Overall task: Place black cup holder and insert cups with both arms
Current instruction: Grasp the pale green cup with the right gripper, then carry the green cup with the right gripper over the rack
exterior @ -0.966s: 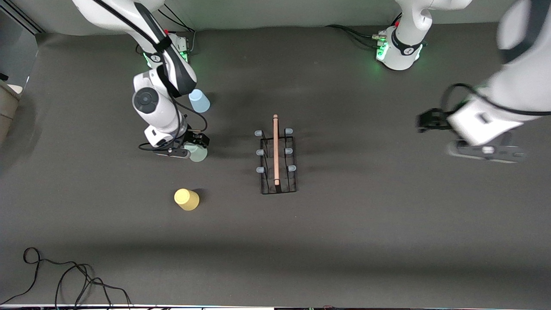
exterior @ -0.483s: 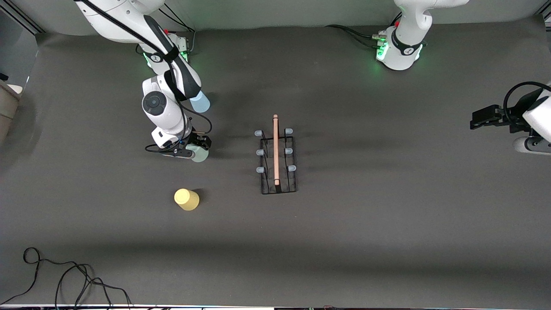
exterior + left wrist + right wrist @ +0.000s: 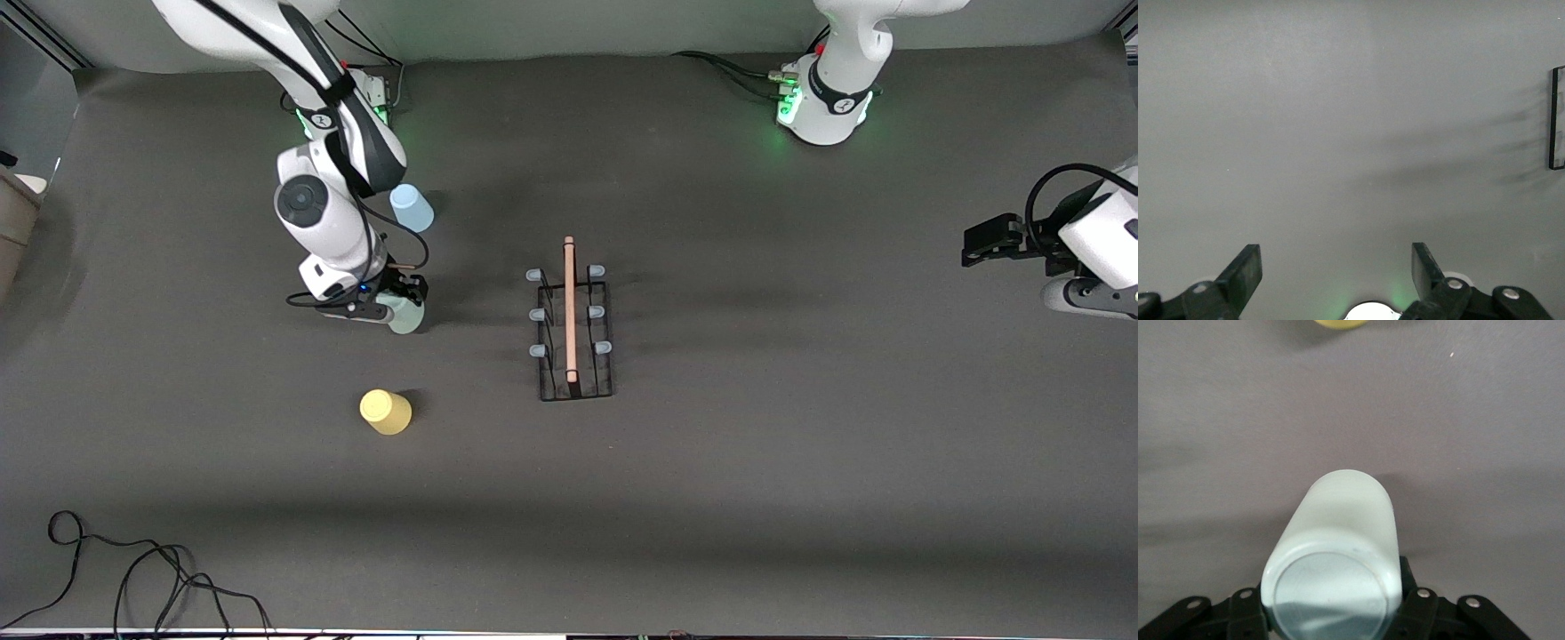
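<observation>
The black cup holder (image 3: 575, 329) stands upright mid-table, wooden rod on top and pale-tipped pegs on both sides. One edge of it shows in the left wrist view (image 3: 1557, 117). My right gripper (image 3: 402, 302) is shut on the pale grey-green cup (image 3: 407, 316), low over the table toward the right arm's end. That cup shows at the lower middle of the right wrist view (image 3: 1338, 533), base toward the camera. The light blue cup (image 3: 412, 207) stands nearer the right arm's base. The yellow cup (image 3: 385, 412) stands nearer the front camera and shows in the right wrist view (image 3: 1341, 323). My left gripper (image 3: 978, 242) (image 3: 1335, 267) is open and empty.
A black cable (image 3: 133, 578) lies coiled at the table's front corner on the right arm's end. The dark mat (image 3: 756, 444) covers the table. The left arm waits at its end of the table, away from the holder.
The left arm swung out to its end of the table and then held still. The right gripper closed on the grey-green cup.
</observation>
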### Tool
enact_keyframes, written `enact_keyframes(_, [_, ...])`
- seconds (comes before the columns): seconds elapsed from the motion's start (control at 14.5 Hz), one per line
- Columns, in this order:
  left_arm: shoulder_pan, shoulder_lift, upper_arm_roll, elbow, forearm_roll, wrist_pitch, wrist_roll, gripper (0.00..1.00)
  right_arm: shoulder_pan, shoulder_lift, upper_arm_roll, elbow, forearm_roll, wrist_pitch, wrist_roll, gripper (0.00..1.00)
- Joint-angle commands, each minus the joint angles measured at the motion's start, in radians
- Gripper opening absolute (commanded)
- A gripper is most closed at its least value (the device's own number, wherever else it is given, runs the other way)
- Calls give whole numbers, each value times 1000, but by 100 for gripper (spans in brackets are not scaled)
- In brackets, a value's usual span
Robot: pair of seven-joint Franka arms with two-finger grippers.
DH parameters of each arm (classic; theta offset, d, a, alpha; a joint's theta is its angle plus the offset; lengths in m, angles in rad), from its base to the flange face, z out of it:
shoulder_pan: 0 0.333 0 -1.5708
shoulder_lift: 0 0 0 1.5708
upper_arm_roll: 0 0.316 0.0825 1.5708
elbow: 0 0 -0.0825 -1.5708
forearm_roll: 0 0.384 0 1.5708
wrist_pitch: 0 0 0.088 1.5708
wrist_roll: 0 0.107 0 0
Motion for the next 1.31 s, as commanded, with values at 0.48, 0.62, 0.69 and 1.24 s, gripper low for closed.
enact_keyframes(0.48, [87, -11, -84, -6, 7, 2, -16, 100, 169, -92, 4, 254, 53, -309, 343, 0])
enact_keyframes(0.62, [101, -11, -95, -6, 7, 5, -33, 100, 229, -50, 4, 313, 53, -309, 437, 0])
enact_keyframes(0.69, [101, -12, -95, -6, 6, 3, -59, 100, 257, -26, 4, 346, 53, -309, 484, 0])
enact_keyframes(1.24, [98, -11, -92, -6, 7, -1, -70, 100, 375, 163, 4, 531, 49, -300, 676, 0])
